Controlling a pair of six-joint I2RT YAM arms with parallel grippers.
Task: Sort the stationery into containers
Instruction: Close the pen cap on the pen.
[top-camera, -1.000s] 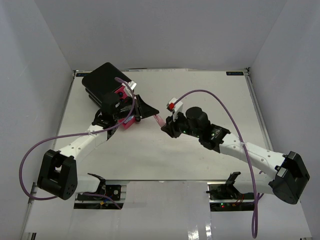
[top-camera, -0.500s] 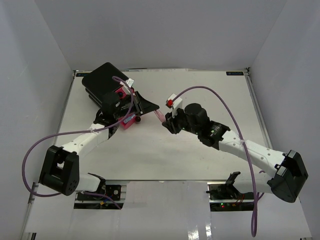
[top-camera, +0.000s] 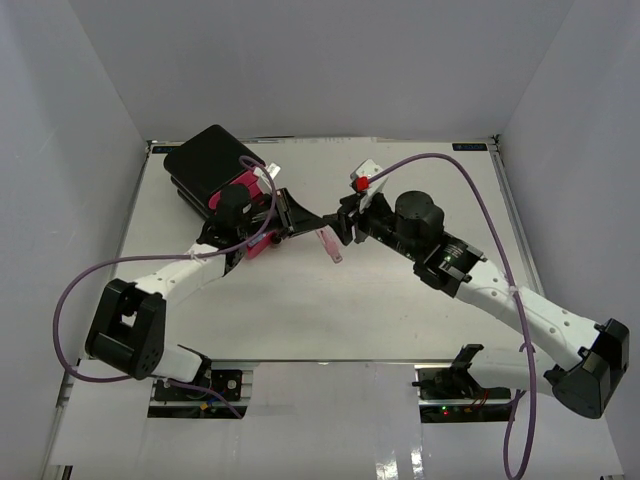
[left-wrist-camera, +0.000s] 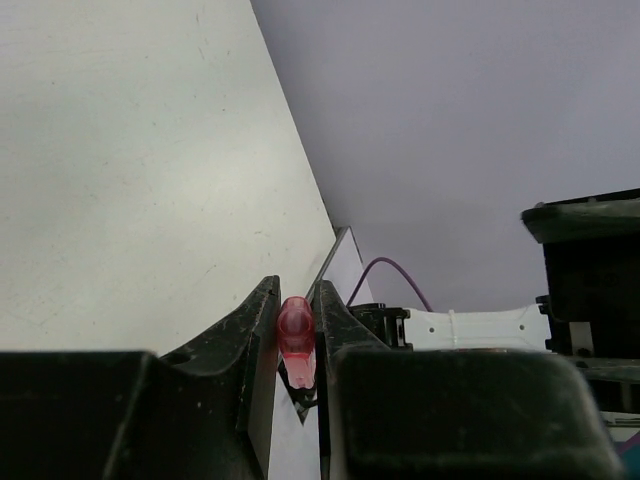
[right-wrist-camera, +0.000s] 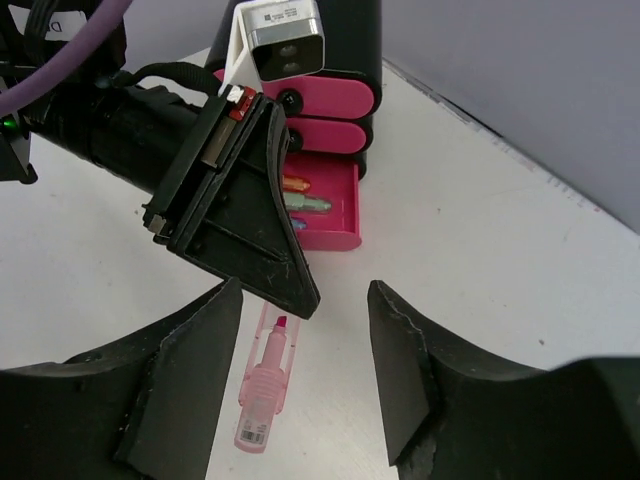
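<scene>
Right gripper (right-wrist-camera: 305, 292) jaws just sprung wide apart, grip released | pink highlighter (right-wrist-camera: 262, 385) mid-frame, passed across | left gripper (left-wrist-camera: 296, 295) clamped on its cap end | bottom drawer (right-wrist-camera: 338, 205) pulled out, upper centre, likely next drop.

Saw only the rounded end of a pink piece (left-wrist-camera: 296, 335) pinched in the left hand (left-wrist-camera: 296, 300), low in the left wrist frame; found the rest hidden between the fingers (left-wrist-camera: 250, 330). Caught just a slice of the other arm, cut by the right edge. In the right wrist frame, found the open drawer (right-wrist-camera: 340, 205) half behind that hand, with only coloured tips (right-wrist-camera: 305, 195) peeping out, too small to name. Could not tell whether the pink highlighter (right-wrist-camera: 265, 385) touched the hand's tip.
</scene>
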